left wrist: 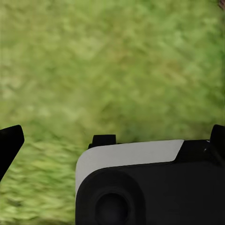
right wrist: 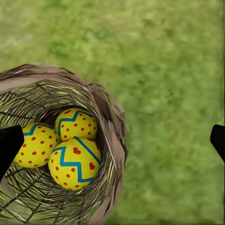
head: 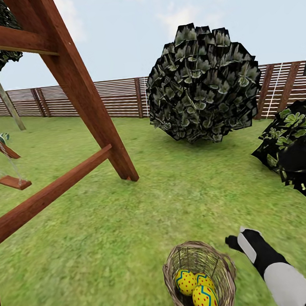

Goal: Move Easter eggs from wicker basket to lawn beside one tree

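The lawn point(right wrist: 168, 70) spreads beneath my right gripper point(right wrist: 112, 145), whose fingers stand wide apart, holding nothing. The wicker basket point(right wrist: 110, 117) sits just beside it, with three Easter eggs point(right wrist: 75, 161) touching inside.

The head camera looks forward and down across mottled green grass point(head: 185, 201); both wrist cameras face it closely, the right sharing the round brown woven-wicker basket point(right wrist: 110, 117), behind its left finger and partly in the gap between the fingers.
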